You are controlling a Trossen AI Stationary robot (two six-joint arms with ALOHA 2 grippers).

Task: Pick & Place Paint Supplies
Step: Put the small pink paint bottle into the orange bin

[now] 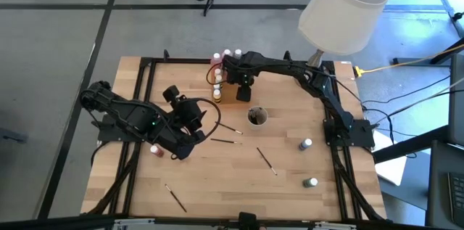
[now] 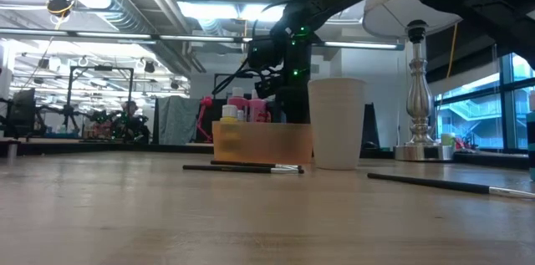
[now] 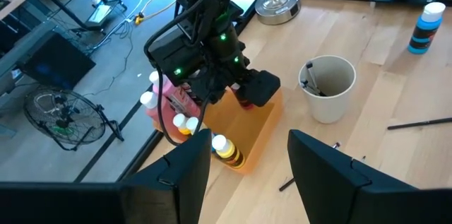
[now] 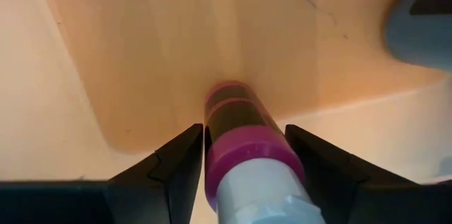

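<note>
The right gripper (image 4: 239, 155) hangs over the translucent orange tray (image 1: 233, 93) at upper centre of the high view, a dark-red paint bottle with a white cap (image 4: 244, 146) standing between its parted fingers, grip unclear. The left gripper (image 3: 244, 159), lower left, waits open. Thin dark paintbrushes (image 1: 226, 141) lie scattered below.
</note>
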